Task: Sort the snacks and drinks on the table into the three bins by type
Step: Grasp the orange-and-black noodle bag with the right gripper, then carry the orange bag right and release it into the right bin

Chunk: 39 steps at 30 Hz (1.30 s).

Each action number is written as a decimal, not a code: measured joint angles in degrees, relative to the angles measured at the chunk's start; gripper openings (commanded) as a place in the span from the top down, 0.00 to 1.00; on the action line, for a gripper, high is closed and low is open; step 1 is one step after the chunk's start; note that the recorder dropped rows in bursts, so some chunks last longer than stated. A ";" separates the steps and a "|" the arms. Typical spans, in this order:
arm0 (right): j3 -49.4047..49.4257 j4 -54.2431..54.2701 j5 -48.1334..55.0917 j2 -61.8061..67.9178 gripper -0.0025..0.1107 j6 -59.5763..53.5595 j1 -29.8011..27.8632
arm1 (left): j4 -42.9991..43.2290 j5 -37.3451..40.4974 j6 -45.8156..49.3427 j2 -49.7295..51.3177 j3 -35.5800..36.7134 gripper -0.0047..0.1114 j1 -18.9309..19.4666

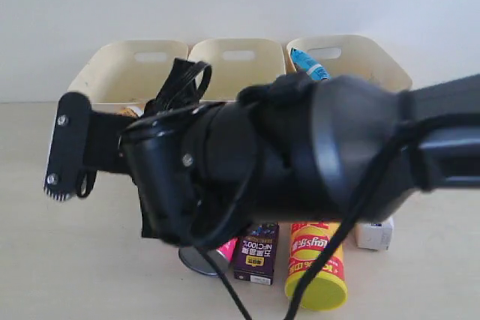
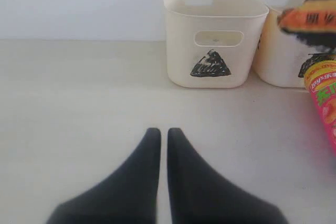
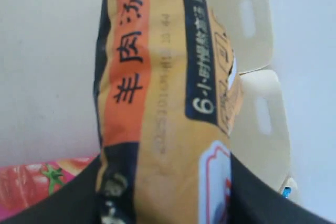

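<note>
Table (image 2: 79, 87): pale and wide. The goods not yet sorted stand along the near edge, the bins along the far edge.
Right arm (image 1: 337, 148): reaches across the middle and blocks most of my outside view, so I would steer by the wrist cameras.
Three bins (image 1: 259, 65): side by side. The one with the triangle (image 2: 181, 40) is at the left end; I cannot read the other marks from here.
Tubes: the pink tube (image 2: 326, 103) and the yellow tube (image 1: 315, 264) lie in front of the bins, under the arm. I'd keep the carry high so nothing brushes them.
Orange bag (image 3: 157, 93): in the air, up off the table and short of the bins. I cannot tell which bin it lines up with.
Blue bag (image 1: 309, 64): already in the right-end bin (image 1: 375, 61). My guess is the orange bag belongs beside it, being the same kind.
Right pincer (image 3: 165, 161): clamped on the orange bag, one finger on each flat side. The bag is crinkly and may slip, so I'd move slowly, clear the rim, go down inside and only then let go.
Left pincer (image 2: 159, 135): fingers nearly together, holding nothing, well above bare table. Best left parked.
Cartons: the purple carton (image 1: 255, 252) stands between the tubes, the white carton (image 1: 373, 234) just beyond the yellow tube. Both are untouched.
</note>
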 measured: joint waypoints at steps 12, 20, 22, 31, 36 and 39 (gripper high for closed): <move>0.93 20.00 -13.20 -8.96 0.98 2.46 -14.04 | 0.00 0.00 0.00 0.00 0.00 0.93 0.00; 0.93 30.51 -19.81 -12.06 0.98 2.68 -24.71 | 0.00 0.00 0.00 0.00 0.00 0.93 0.00; 0.93 33.00 -20.75 -12.16 0.98 2.68 -27.68 | 0.00 0.00 0.00 0.00 0.00 0.93 0.00; 0.93 38.19 -27.58 -12.16 0.98 4.48 -40.47 | 0.00 0.00 0.00 0.00 0.00 0.93 0.00; 0.93 40.44 -34.73 -10.87 0.98 7.10 -46.31 | 0.00 0.00 0.00 0.00 0.00 0.93 0.00; 0.93 40.79 -39.58 -7.89 0.98 9.46 -49.69 | 0.00 0.00 0.00 0.00 0.00 0.93 0.00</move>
